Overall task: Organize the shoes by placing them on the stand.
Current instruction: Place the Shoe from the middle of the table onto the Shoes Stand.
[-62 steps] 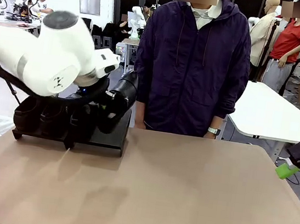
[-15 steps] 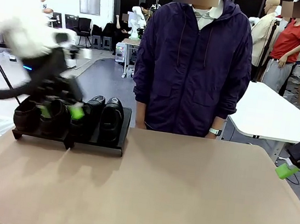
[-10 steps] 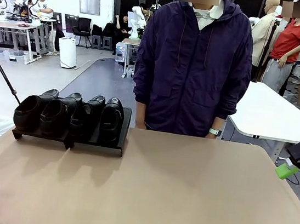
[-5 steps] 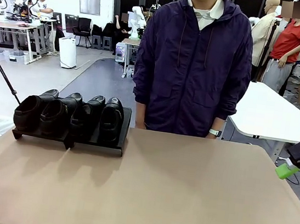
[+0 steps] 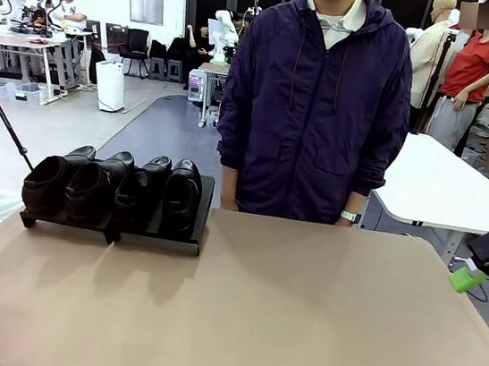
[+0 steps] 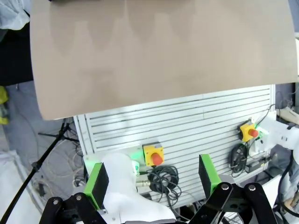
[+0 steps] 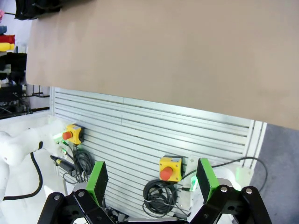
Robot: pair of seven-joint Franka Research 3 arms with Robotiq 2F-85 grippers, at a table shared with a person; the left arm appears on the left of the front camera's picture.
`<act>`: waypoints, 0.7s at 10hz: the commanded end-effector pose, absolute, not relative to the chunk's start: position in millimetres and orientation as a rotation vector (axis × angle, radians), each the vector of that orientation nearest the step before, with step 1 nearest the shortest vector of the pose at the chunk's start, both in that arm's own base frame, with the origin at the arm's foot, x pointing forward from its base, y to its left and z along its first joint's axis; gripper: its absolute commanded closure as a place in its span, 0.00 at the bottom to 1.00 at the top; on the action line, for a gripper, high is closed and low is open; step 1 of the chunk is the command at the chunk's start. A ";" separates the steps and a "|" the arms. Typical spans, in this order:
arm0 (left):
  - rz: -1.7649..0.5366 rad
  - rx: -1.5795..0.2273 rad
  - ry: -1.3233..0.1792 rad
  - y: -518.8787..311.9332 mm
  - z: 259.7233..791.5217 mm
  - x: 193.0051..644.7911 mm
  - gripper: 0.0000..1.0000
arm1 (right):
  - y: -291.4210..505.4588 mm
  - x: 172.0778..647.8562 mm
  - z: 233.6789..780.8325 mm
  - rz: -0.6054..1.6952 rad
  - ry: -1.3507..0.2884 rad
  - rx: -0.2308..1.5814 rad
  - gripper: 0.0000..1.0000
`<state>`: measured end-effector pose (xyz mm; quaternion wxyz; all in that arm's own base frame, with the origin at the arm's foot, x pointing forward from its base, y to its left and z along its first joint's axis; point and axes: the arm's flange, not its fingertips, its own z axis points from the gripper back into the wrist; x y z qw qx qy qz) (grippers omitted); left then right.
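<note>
Open left tool (image 6: 153, 179) above tan tabletop (image 6: 159, 46) edge

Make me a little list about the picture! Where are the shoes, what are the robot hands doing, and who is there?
shoes: four shoes side by side in a row on the stand
stand: far left part of the table
left gripper: open, holding nothing, off the table's left side
right gripper: open, holding nothing, off the table's right side
person: stands at the far side
job: looks done
</note>
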<state>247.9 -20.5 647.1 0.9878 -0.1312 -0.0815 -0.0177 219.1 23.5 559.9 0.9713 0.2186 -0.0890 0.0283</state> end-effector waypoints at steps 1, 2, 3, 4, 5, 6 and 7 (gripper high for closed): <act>-0.049 -0.264 -0.158 -16.3 650.5 245.6 0.00 | 22.8 218.8 561.5 0.081 -0.184 0.460 0.00; -0.049 -0.264 -0.158 -16.3 650.5 245.6 0.00 | 22.8 218.8 561.5 0.081 -0.184 0.460 0.00; -0.049 -0.264 -0.158 -16.3 650.5 245.6 0.00 | 22.8 218.8 561.5 0.081 -0.184 0.460 0.00; -0.049 -0.264 -0.158 -16.3 650.5 245.6 0.00 | 22.8 218.8 561.5 0.081 -0.184 0.460 0.00; -0.049 -0.264 -0.158 -16.3 650.5 245.6 0.00 | 22.8 218.8 561.5 0.081 -0.184 0.460 0.00; -0.049 -0.264 -0.158 -16.3 650.5 245.6 0.00 | 22.8 218.8 561.5 0.081 -0.184 0.460 0.00; -0.049 -0.264 -0.158 -16.3 650.5 245.6 0.00 | 22.8 218.8 561.5 0.081 -0.184 0.460 0.00</act>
